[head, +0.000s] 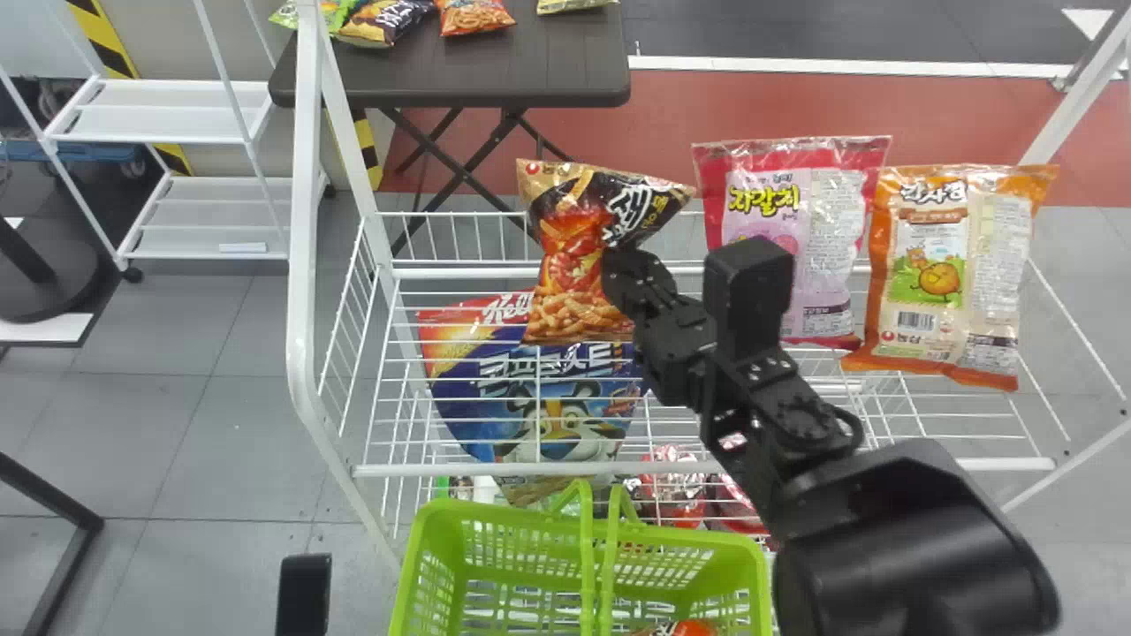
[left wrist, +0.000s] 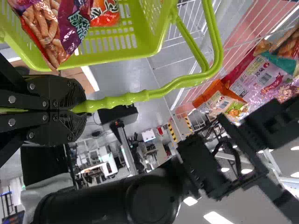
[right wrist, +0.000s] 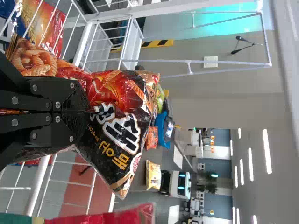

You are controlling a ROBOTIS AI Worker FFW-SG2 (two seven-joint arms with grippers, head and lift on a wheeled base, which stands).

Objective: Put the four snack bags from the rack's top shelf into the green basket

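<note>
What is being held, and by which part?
The right gripper holds the black-and-orange snack bag by its side edge, about mid-height; the left gripper holds the green basket by its handle.

Beyond the right gripper (head: 621,263), a dark folding table (head: 459,78) bears colourful packets (head: 385,21). Well off to that gripper's left stands a white shelf unit (head: 177,110). Lower than the gripper are a blue cereal bag (head: 482,375), slightly left, and red packets (head: 679,486).

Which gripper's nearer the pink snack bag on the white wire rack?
Right. The right gripper holds the orange-and-black snack bag left of the pink bag; the left gripper is farther, on the green plastic basket's handle.
</note>
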